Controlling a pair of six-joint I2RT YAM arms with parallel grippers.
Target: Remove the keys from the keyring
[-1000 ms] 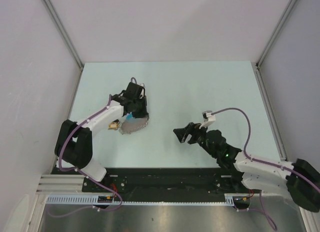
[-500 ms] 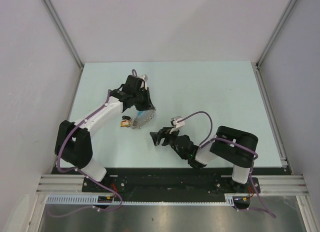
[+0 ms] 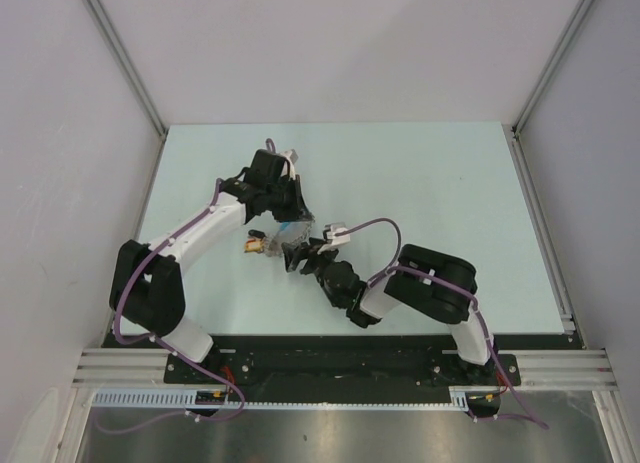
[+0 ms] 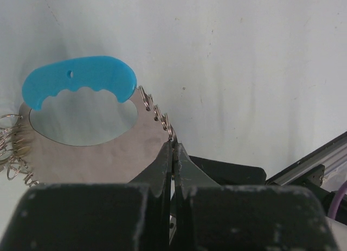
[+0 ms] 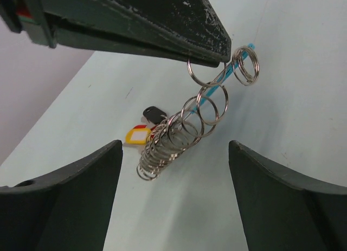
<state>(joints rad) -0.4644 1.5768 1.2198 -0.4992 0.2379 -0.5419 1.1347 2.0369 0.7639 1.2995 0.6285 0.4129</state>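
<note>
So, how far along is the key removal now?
Done: nothing visible; the keys still hang on the keyring. In hand: left gripper is shut on the keyring's edge, right gripper open, facing its rings. Left: pull the keys off.

A pale mint-green tabletop point(image 3: 420, 183) fills the middle of the cell. Plain white walls point(image 3: 330, 43) close it in at the back and on both sides, joined by slanting aluminium posts point(image 3: 122, 58). Along the near edge run a black base strip point(image 3: 330, 368), a white slotted cable duct point(image 3: 330, 405) and a brushed steel sheet point(image 3: 360, 438). The light is even and soft.
</note>
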